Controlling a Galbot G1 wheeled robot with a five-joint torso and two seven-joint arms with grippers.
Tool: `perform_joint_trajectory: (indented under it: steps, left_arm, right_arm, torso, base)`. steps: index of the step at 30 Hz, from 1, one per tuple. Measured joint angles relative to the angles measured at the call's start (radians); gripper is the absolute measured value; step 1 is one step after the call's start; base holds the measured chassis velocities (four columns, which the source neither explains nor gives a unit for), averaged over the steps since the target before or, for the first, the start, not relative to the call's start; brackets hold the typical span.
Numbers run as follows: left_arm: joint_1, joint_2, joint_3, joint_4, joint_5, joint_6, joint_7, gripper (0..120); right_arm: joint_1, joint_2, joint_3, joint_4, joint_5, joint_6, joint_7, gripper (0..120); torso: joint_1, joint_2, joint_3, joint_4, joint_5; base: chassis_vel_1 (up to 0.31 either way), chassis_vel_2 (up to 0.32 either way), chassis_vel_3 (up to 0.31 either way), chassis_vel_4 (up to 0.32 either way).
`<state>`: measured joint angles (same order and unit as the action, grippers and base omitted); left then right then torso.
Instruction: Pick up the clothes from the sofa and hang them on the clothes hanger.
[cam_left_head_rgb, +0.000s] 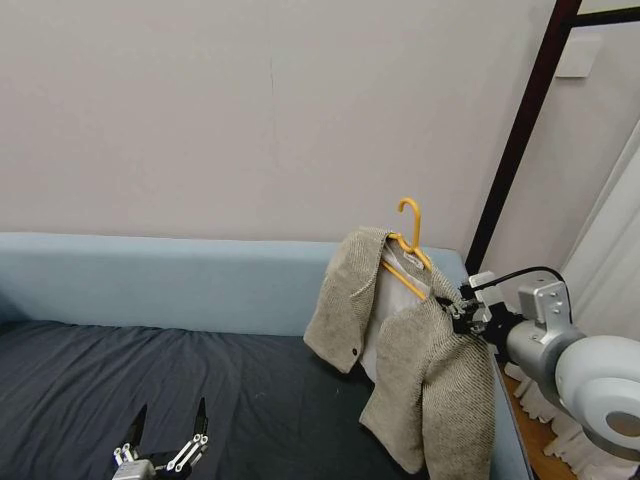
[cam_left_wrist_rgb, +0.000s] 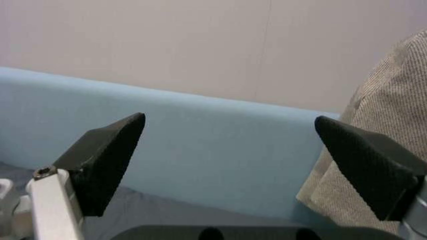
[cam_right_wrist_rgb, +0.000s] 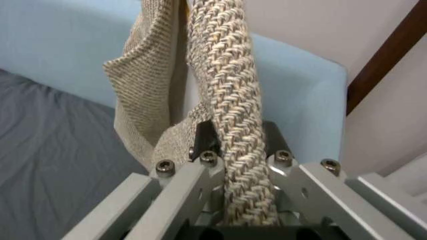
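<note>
One step remains, I judge, hooking onto the dark frame (cam_left_head_rgb: 520, 125) at one o'clock: my right gripper (cam_left_head_rgb: 458, 312), at four, is clamped on the beige knit jacket (cam_left_head_rgb: 425, 380) draped on its yellow hanger (cam_left_head_rgb: 410, 245) above the sofa (cam_left_head_rgb: 150, 280), left gripper (cam_left_head_rgb: 171, 420) spread at seven.

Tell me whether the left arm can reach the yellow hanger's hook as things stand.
Probably yes. The open left pincer sits low over the dark fabric sofa seat, with free air up to the yellow plastic hanger hook, bare above the beige knitted jacket the right pincer grips.
</note>
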<state>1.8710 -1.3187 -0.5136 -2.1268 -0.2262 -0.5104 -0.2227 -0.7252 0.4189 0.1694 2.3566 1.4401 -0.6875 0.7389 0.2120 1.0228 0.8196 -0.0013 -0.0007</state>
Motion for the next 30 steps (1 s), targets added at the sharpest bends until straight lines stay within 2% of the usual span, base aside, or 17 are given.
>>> perform_joint_trajectory:
  steps: [6, 10, 15, 18, 19, 25, 30]
  left_arm:
    - [-0.003, 0.002, 0.0, 0.0, -0.002, 0.0, 0.0, 100]
    - [-0.005, 0.005, 0.001, 0.001, -0.005, 0.001, 0.001, 100]
    - [-0.005, 0.005, 0.002, 0.001, -0.005, 0.001, 0.001, 100]
    - [-0.006, 0.006, 0.002, 0.001, -0.006, 0.002, 0.001, 100]
    - [-0.006, 0.006, 0.002, 0.001, -0.006, 0.002, 0.001, 100]
    - [-0.007, 0.007, 0.003, 0.001, -0.007, 0.003, 0.001, 100]
    - [-0.007, 0.007, 0.003, 0.001, -0.008, 0.004, 0.001, 100]
  right_arm:
    - [0.032, -0.002, 0.019, -0.001, 0.053, -0.007, 0.094, 4]
    - [0.102, -0.022, 0.073, -0.019, 0.28, -0.025, 0.263, 4]
    - [0.122, -0.045, 0.106, -0.038, 0.34, -0.032, 0.299, 4]
    - [0.218, -0.087, 0.116, -0.106, 0.46, -0.043, 0.369, 4]
    - [0.218, -0.087, 0.116, -0.106, 0.46, -0.043, 0.369, 4]
    - [0.43, -0.156, 0.009, -0.249, 0.491, -0.045, 0.396, 4]
    - [0.493, -0.182, -0.06, -0.329, 0.456, -0.045, 0.392, 4]
  torso:
    - [0.0, 0.0, 0.0, 0.0, 0.0]
    - [0.0, 0.0, 0.0, 0.0002, -0.0001]
    - [0.0, 0.0, 0.0, 0.0, 0.0]
    - [0.0, 0.0, 0.0, 0.0001, 0.0]
    - [0.0, 0.0, 0.0, 0.0001, 0.0]
    - [0.0, 0.0, 0.0, 0.0001, 0.0]
    - [0.0, 0.0, 0.0, 0.0, 0.0001]
  base:
    - [0.0, 0.0, 0.0, 0.0]
    - [0.0, 0.0, 0.0, 0.0]
    - [0.0, 0.0, 0.0, 0.0]
    - [0.0, 0.0, 0.0, 0.0]
    - [0.0, 0.0, 0.0, 0.0]
    - [0.0, 0.0, 0.0, 0.0]
    - [0.0, 0.0, 0.0, 0.0]
